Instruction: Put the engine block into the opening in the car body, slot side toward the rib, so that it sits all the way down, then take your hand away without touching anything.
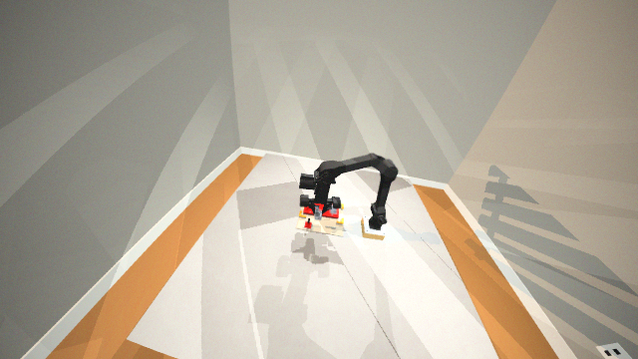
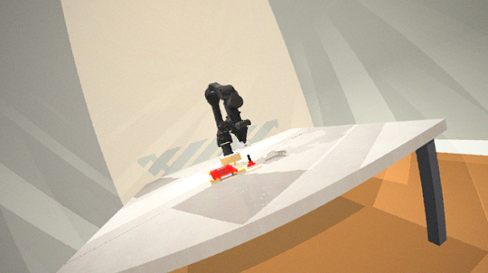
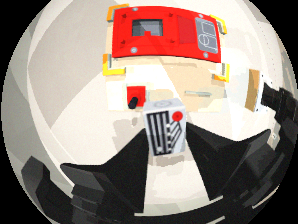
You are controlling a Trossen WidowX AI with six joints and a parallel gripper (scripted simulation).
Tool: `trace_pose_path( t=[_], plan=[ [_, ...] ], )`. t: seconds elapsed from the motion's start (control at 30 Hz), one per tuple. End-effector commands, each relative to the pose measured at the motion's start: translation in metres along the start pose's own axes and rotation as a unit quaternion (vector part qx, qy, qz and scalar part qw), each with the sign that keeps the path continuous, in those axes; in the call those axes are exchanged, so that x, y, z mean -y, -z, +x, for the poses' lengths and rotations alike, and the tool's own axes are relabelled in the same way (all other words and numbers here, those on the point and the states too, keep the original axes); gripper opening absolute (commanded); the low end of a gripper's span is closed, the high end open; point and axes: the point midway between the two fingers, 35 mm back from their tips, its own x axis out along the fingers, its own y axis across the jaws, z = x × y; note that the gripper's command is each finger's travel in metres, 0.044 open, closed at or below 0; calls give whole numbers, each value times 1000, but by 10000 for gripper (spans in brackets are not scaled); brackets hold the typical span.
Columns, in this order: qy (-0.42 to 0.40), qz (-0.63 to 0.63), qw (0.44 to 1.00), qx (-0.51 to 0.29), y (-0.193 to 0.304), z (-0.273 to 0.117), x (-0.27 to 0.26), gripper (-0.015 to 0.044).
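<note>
The red car body lies between yellow corner brackets. Its dark rectangular opening is in the left half of the body in the wrist view; the rib inside cannot be made out. My gripper is shut on the engine block, a light grey block with black stripes and a red dot. It hangs upright in the air, apart from the car body. In the wrist view the opening is beyond it, up and to the left.
A pale board lies under the car body. On it, near the block in the wrist view, stands a red piece with an upright black knob. The arm's base stands on a tan block beside the board.
</note>
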Motion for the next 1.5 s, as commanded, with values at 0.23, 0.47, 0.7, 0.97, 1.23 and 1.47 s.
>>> trace_pose_path(
  t=[0.23, 0.47, 0.7, 0.97, 1.23, 1.47],
  plan=[
    [3, -143, 990, 1, -26, 11, -5, 0],
    [3, -236, 972, 1, -44, 17, -7, 0],
    [3, -326, 945, 2, -62, 23, -8, 0],
    [3, -426, 905, 2, -82, 29, -7, 0],
    [3, -521, 853, 2, -104, 36, -5, 0],
    [3, -599, 800, 2, -123, 42, -1, 0]
  ],
)
